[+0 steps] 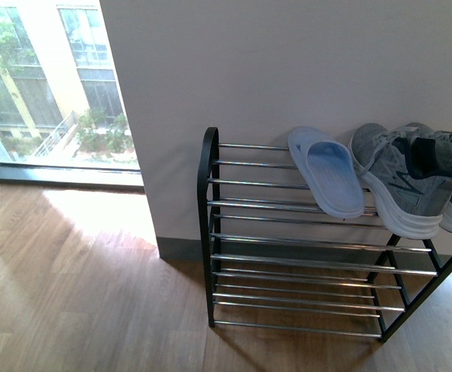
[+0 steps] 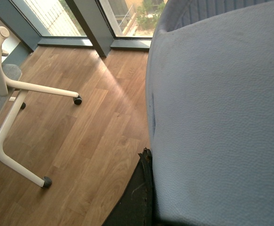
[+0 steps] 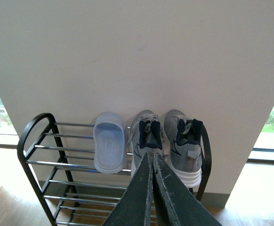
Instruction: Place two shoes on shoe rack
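No readable branding on the two shoes (image 3: pixel 167 141) atop the shoe rack (image 1: pixel 207 225); right pincer (image 3: pixel 152 157) closed empty, left pincer partly in view.

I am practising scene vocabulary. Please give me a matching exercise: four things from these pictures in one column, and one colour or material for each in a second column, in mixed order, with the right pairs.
Column 1:
1. slipper
2. sneakers
3. shoe rack
4. floor

Column 2:
A. black frame with chrome rods
B. brown wood
C. pale blue
D. grey knit with white soles

Right pairs: 1-C, 2-D, 3-A, 4-B.
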{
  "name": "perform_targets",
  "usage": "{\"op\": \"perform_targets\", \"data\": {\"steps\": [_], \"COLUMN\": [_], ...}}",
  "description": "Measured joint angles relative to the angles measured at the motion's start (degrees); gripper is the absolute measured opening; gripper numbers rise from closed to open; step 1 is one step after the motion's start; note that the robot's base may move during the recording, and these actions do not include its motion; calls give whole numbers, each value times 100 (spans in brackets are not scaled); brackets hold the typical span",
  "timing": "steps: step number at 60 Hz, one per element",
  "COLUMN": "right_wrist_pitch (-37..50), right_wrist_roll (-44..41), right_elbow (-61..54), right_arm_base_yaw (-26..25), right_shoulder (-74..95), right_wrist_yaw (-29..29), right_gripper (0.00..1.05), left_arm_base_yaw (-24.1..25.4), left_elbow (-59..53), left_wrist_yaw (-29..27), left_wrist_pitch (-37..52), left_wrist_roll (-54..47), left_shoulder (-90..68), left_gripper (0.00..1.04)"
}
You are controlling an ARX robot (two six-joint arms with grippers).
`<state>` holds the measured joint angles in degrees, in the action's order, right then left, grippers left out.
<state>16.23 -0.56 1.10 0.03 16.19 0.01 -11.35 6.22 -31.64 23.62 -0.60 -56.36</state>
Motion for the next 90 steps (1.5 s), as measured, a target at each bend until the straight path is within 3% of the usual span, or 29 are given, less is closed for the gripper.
{"op": "perform_targets", "data": {"steps": [23, 30, 50, 68, 79, 85, 90], "right_wrist_pitch": [-586, -1537, -1613, -1615, -1615, -1615, -1626], "right_wrist_roll": [0, 0, 0, 0, 0, 9, 15], "right_elbow": [0, 2, 2, 2, 2, 2, 2], "right_arm_base_yaw": [0, 0, 0, -2, 0, 0, 2], "right_shoulder": [-586, -1370, -1578, -1585, -1587, -1587, -1587], "right_wrist_yaw": [0, 9, 4, -11, -9, 0, 42], "right_gripper": [1, 1, 1, 68, 95, 95, 96], "left_arm_base_yaw": [0, 0, 0, 2, 4, -26, -262], "left_elbow": [0, 0, 0, 0, 0, -68, -190], "left_wrist_yaw": [0, 0, 0, -11, -11, 22, 153], "left_wrist_pitch": [0, 0, 0, 0, 0, 291, 1325], "left_wrist_roll": [0, 0, 0, 0, 0, 42, 348], "left_shoulder": [0, 0, 0, 0, 0, -116, -195], "left_gripper": [2, 2, 2, 2, 2, 2, 2]}}
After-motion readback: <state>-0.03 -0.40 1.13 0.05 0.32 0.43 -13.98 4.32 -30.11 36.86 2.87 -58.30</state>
